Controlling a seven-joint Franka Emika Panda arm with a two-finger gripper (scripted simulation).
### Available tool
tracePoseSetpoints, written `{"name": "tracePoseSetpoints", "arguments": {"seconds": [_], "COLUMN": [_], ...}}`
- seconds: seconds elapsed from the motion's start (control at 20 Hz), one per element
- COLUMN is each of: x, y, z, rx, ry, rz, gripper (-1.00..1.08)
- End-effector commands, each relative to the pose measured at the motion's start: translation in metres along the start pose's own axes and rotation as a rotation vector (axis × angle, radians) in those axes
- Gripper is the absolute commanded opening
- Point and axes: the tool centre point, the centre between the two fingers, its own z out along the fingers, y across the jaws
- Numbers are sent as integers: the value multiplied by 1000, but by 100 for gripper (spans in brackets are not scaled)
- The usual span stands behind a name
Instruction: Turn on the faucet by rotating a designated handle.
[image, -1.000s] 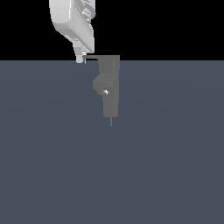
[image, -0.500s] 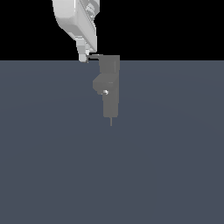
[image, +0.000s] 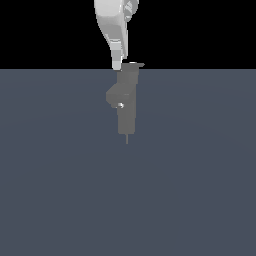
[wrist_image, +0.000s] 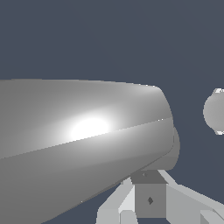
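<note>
At the faucet's (image: 126, 102) top, the pincer (image: 117, 64) is brought against the handle (image: 133, 64), now swung rightward, suggesting rotation is underway; finger spacing cannot be told.

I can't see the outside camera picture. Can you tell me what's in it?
A white robot gripper reaches down to the top of a small grey faucet standing on a flat blue-grey floor. A thin handle pokes out at the faucet's top, and a tiny shiny stud sits on its body.

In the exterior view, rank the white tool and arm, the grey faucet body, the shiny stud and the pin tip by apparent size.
1. White tool and arm, though cropped at the top edge.
2. Faucet body, close to it.
3. Pin tip and shiny stud: both tiny, too alike to rank.
</note>
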Motion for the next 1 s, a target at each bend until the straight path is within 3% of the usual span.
{"name": "tracePoseSetpoints", "arguments": {"seconds": [0.0,0.15,0.2,0.25,0.95], "x": [41,60,60,37,76], "y": [-3,-2,-2,-1,-29], "z": [-4,-4,-4,-1,-3], "rx": [12,13,13,6,9], "ry": [-5,-6,-6,-1,-3], "rz": [44,46,46,14,26], "gripper": [-100,-100,-100,-100,-100]}}
